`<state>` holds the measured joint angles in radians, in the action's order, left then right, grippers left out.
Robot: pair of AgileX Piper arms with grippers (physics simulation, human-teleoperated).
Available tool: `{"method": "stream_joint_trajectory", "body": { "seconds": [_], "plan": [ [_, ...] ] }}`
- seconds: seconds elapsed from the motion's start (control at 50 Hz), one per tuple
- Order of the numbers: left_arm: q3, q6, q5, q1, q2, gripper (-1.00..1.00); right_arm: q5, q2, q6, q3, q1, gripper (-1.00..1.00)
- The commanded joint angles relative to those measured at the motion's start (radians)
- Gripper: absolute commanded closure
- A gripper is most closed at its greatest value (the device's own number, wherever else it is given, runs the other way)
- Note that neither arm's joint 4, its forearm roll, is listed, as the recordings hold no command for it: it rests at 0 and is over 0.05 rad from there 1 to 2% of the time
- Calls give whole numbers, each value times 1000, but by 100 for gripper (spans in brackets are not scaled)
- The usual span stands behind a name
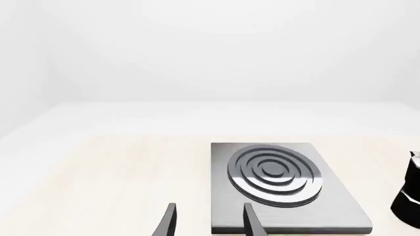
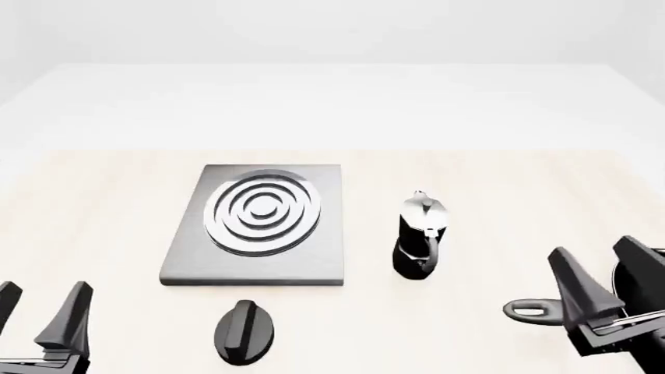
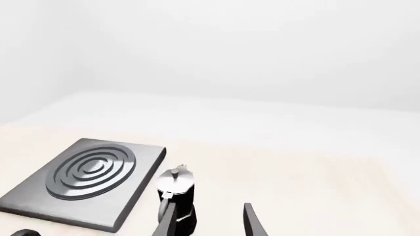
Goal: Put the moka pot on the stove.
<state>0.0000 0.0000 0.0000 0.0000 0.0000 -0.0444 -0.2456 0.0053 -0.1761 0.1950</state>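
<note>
Fingertips of your left gripper (image 1: 206, 221) sit nearest the lens in the left wrist view, spread apart with nothing between them; beyond them lies the stove (image 1: 282, 191), its burner rings bare, and the moka pot (image 1: 410, 196) shows only as a black sliver at the frame edge, well apart from this gripper. Moving to the front view, your left gripper (image 2: 36, 323) and right gripper (image 2: 608, 280) both stand low at the near edge, each parted and empty. A black oval knob (image 2: 246, 333) rests just before the stove (image 2: 260, 222), and a frying pan (image 2: 540, 309) shows its handle beside the right gripper. The moka pot (image 2: 420, 236) stands upright on the table (image 2: 104, 195), near the stove's right edge but not touching it. Passing to the right wrist view, your right gripper (image 3: 208, 219) is spread wide and holds nothing, with the moka pot (image 3: 176, 199) just ahead of one finger and the stove (image 3: 85, 182) beyond it. Assessment: nothing of the task is yet done. You have the grasp, the lift, the carry leftward and the placing on the rings all outstanding.
</note>
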Motion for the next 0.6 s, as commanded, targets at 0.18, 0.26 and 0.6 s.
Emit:
{"method": "stream_joint_trajectory", "body": {
  "seconds": [0.18,0.26,0.6],
  "plan": [
    [0,0,0,0,0,-100,-95,-229,-6,-56,118,-100],
    [0,0,0,0,0,-100,-122,-262,-3,-61,128,-100],
    [0,0,0,0,0,-100,-339,-528,11,-48,185,-100]
  ]
}}
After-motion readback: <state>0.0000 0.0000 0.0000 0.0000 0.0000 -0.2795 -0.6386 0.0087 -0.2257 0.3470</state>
